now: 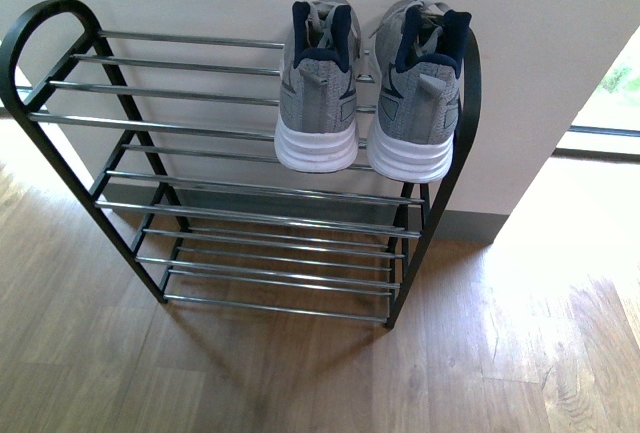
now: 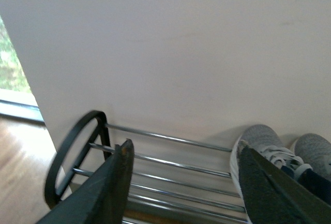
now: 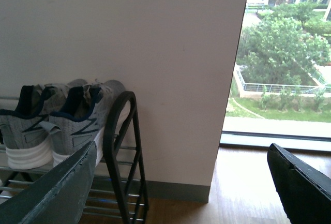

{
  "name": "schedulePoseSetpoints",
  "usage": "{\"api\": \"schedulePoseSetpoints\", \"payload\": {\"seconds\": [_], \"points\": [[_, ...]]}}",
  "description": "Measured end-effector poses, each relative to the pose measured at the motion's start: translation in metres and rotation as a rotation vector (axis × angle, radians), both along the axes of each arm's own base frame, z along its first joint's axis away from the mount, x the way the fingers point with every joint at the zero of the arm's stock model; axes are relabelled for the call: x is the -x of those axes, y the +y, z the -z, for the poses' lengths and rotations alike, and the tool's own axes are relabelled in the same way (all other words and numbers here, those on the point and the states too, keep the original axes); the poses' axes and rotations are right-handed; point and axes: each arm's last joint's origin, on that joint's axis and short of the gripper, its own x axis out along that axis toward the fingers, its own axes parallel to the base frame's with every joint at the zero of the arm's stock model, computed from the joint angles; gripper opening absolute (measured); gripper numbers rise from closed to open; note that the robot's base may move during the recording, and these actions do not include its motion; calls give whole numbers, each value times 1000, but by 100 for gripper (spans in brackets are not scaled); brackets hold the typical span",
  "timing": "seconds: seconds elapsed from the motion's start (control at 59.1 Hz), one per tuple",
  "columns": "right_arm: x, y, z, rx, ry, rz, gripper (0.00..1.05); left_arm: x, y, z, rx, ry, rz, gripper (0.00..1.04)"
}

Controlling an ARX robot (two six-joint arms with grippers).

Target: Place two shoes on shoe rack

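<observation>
Two grey sneakers sat side by side on the top tier of the shoe rack (image 1: 180, 133), at its right end: one nearer the middle (image 1: 318, 93), the other (image 1: 418, 93) close against the arched side frame. Long axis of each ran across the chrome rods, toes to the wall, white heels hanging past the front rod toward the robot. The rest of the top tier and the lower tiers showed bare rods. No slides were in any view.

Left gripper (image 2: 184, 149): jaws wide apart, nothing between them, facing the wall over the bare stretch of the top tier. The sneaker toes (image 2: 256, 136) lay to its right, beside one finger.

Right gripper (image 3: 182, 149): jaws also spread wide and empty, standing off beyond the rack's right end, the pair's heels (image 3: 77, 120) to its left.

Neither arm appeared in the front view, so both were judged well back from the pair. Placement read as done; any coming move would likely be a pull away from the heels, along the shoes' axis.
</observation>
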Motion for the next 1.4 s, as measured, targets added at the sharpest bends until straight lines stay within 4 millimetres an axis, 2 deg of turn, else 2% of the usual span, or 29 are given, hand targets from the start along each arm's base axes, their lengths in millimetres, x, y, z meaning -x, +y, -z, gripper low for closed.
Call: {"api": "schedulePoseSetpoints", "payload": {"seconds": [0.135, 0.288, 0.609, 0.778, 0.913, 1.032, 1.404], "points": [[0, 0, 0, 0, 0, 0, 96, 34, 32, 7, -53, -32, -13, 24], [0, 0, 0, 0, 0, 0, 96, 55, 47, 16, -67, -18, -4, 1], [0, 0, 0, 0, 0, 0, 96, 94, 72, 26, -74, -20, -9, 1], [0, 0, 0, 0, 0, 0, 96, 109, 78, 29, -74, -18, -9, 1], [0, 0, 0, 0, 0, 0, 96, 119, 83, 39, -74, -18, -11, 1], [0, 0, 0, 0, 0, 0, 96, 129, 94, 40, -74, -16, -12, 1], [0, 0, 0, 0, 0, 0, 96, 151, 94, 33, -75, -38, -10, 1]]}}
